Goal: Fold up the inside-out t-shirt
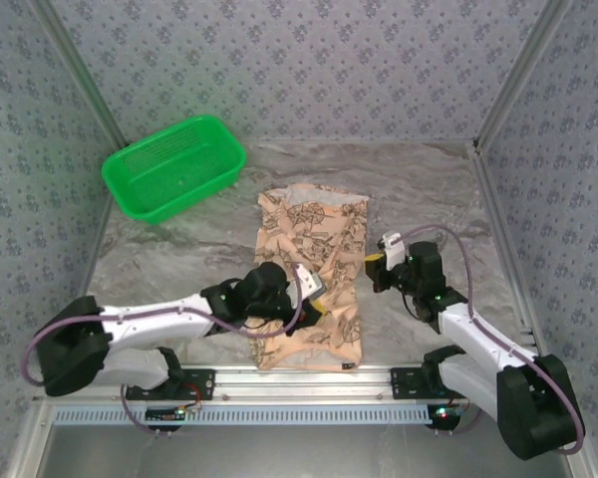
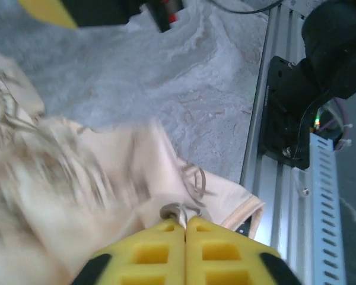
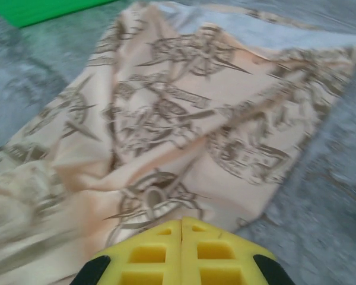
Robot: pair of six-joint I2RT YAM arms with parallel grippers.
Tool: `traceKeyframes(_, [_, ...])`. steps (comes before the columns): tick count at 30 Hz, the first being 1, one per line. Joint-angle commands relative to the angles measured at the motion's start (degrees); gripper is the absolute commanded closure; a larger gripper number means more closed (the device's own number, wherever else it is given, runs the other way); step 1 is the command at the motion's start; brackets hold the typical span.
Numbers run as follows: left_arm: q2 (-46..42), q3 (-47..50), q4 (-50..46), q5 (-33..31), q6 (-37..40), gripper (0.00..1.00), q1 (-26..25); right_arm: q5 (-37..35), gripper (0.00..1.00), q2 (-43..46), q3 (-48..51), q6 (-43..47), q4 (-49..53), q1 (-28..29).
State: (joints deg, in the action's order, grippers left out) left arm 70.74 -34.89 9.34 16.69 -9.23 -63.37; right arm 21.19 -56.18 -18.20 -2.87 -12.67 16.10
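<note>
The t-shirt [image 1: 314,234] lies rumpled mid-table, a green basket [image 1: 174,166] at its 10 o'clock. The left gripper [image 2: 185,227] pinches a cloth fold near its 6 o'clock end. The right gripper [image 3: 182,224], at 3 o'clock, has its jaws pressed together.

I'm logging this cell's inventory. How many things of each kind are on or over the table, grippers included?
T-shirts: 1, the t-shirt
Baskets: 1, the green basket
Grippers: 2, the left gripper and the right gripper
Total: 4
</note>
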Motion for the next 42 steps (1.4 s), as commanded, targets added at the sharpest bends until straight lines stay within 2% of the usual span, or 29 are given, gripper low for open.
traceKeyframes(1, [-1.0, 1.2, -1.3, -8.5, 6.3, 0.69, 0.0, 1.6, 0.88, 0.7, -2.4, -3.9, -0.5, -0.4])
traceKeyframes(3, [-0.4, 0.4, -2.8, -6.4, 5.4, 0.65, 0.6, 7.6, 0.8, 2.4, -3.6, 0.6, 2.8, 0.2])
traceKeyframes(5, [0.6, -0.8, -4.4, -3.8, 2.2, 0.65, 2.6, 8.6, 0.79, 4.7, -6.0, 5.9, 9.1, 1.8])
traceKeyframes(8, [1.6, -2.0, -4.7, 8.3, -1.6, 0.66, 7.3, 8.4, 0.74, 7.7, -10.5, 18.7, 20.7, 7.5])
traceKeyframes(9, [1.2, -1.4, -4.0, 10.3, -1.8, 0.66, 7.8, 7.7, 0.73, 7.3, -12.4, 22.3, 24.2, 9.6])
traceKeyframes(12, [0.1, 0.1, -5.1, 5.8, -4.2, 0.66, 9.0, 9.1, 0.73, 3.3, -17.2, 33.9, 32.7, 14.5])
traceKeyframes(15, [2.5, -0.6, -9.2, 6.6, -6.7, 0.64, 12.7, 9.0, 0.73, -1.2, -18.3, 39.7, 33.3, 18.7])
traceKeyframes(16, [4.0, -1.1, -10.7, 7.8, -6.9, 0.63, 13.5, 9.3, 0.68, -2.7, -18.3, 41.3, 33.0, 20.3])
traceKeyframes(18, [7.2, -1.6, -11.9, 12.7, -6.7, 0.6, 14.0, 11.1, 0.61, -5.9, -18.6, 45.2, 32.8, 24.2])
traceKeyframes(20, [8.9, -0.3, -9.4, 16.5, -7.9, 0.57, 14.0, 11.3, 0.59, -8.8, -18.3, 47.2, 31.0, 27.4])
traceKeyframes(22, [9.6, 1.1, -7.5, 16.6, -9.8, 0.57, 14.1, 8.4, 0.59, -11.5, -17.9, 48.6, 28.3, 30.9])
traceKeyframes(24, [10.0, 1.8, -6.1, 16.9, -10.6, 0.57, 14.1, 2.6, 0.58, -14.1, -17.9, 50.7, 26.6, 34.1])
traceKeyframes(26, [10.8, 2.0, -4.7, 17.9, -10.5, 0.58, 14.1, -1.8, 0.63, -16.3, -18.3, 53.8, 26.5, 36.0])
traceKeyframes(27, [11.3, 1.8, -4.1, 18.4, -10.5, 0.62, 14.1, -3.7, 0.72, -17.1, -18.3, 55.6, 26.3, 36.5])
traceKeyframes(29, [12.3, 1.0, -3.1, 19.7, -10.9, 0.79, 14.4, -8.7, 0.95, -18.1, -18.6, 59.3, 26.9, 36.8])
traceKeyframes(30, [12.6, 0.4, -2.2, 21.2, -11.6, 0.87, 15.1, -11.8, 1.0, -17.8, -18.3, 60.9, 26.8, 36.5])
traceKeyframes(32, [12.6, -0.1, 1.5, 23.9, -14.8, 0.99, 17.3, -15.9, 1.0, -15.5, -17.4, 63.1, 25.5, 35.4])
traceKeyframes(35, [12.5, -0.2, 10.8, 27.3, -25.3, 1.0, 20.7, -19.3, 1.0, -9.2, -14.3, 65.8, 21.0, 34.3])
traceKeyframes(37, [13.5, -0.9, 17.3, 29.4, -33.5, 1.0, 22.7, -23.6, 1.0, -6.0, -12.5, 70.1, 19.8, 37.2])
traceKeyframes(39, [15.2, -2.5, 23.0, 32.4, -39.9, 1.0, 23.5, -22.3, 1.0, -3.0, -11.1, 73.8, 20.8, 40.9])
traceKeyframes(40, [15.7, -3.3, 23.9, 33.2, -41.6, 1.0, 23.6, -21.7, 1.0, -2.6, -11.0, 75.7, 22.3, 42.1])
traceKeyframes(42, [16.1, -4.9, 25.1, 34.2, -44.0, 1.0, 23.6, -24.7, 1.0, -3.6, -12.2, 76.8, 27.3, 45.0])
